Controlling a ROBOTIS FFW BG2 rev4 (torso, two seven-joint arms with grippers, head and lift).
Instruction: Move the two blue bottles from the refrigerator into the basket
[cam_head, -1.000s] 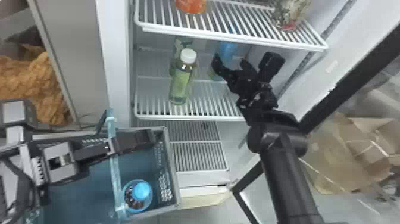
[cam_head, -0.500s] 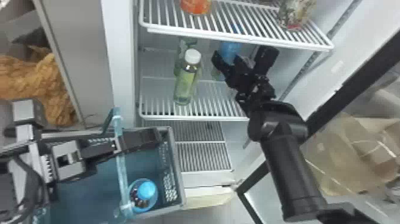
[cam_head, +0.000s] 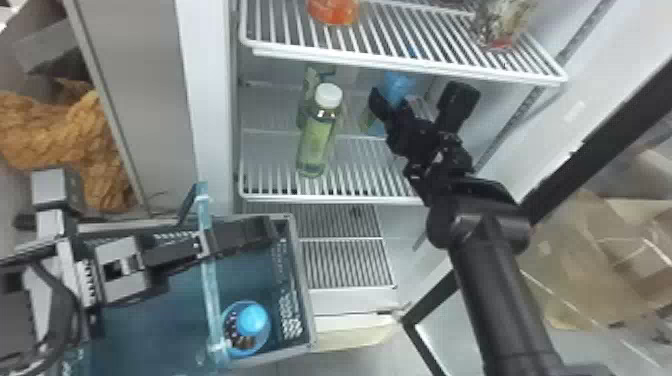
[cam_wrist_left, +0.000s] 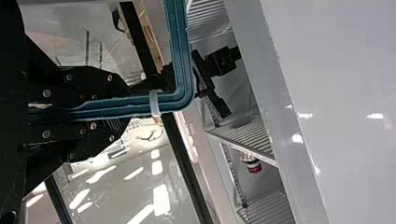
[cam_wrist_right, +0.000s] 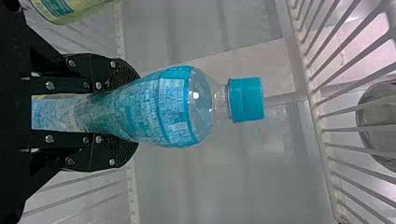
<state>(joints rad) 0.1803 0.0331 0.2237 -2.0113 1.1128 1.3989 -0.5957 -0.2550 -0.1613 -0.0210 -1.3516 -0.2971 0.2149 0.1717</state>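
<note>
Right now, in the head view, your right arm (cam_head: 500, 285) slants in from between four and five o'clock, bends at the wrist and leans toward eleven o'clock into the refrigerator. Its right gripper (cam_head: 395, 107) sits at one o'clock, closed around the narrow waist of a blue bottle (cam_head: 398, 86) – you can see a finger against each side in the right wrist view, with the bottle's blue cap beyond them. That bottle is over the middle shelf (cam_head: 360, 197).

Your left arm (cam_head: 120, 267) reaches in low from between eight and nine o'clock, nearly level, and its left gripper (cam_head: 270, 232) is closed on the handle (cam_head: 207, 280) of the basket (cam_head: 307, 305). The other blue bottle (cam_head: 251, 320) is already inside the basket, at seven o'clock. A green bottle (cam_head: 320, 137) stands on the middle shelf – between eight and nine o'clock from your right gripper.
</note>
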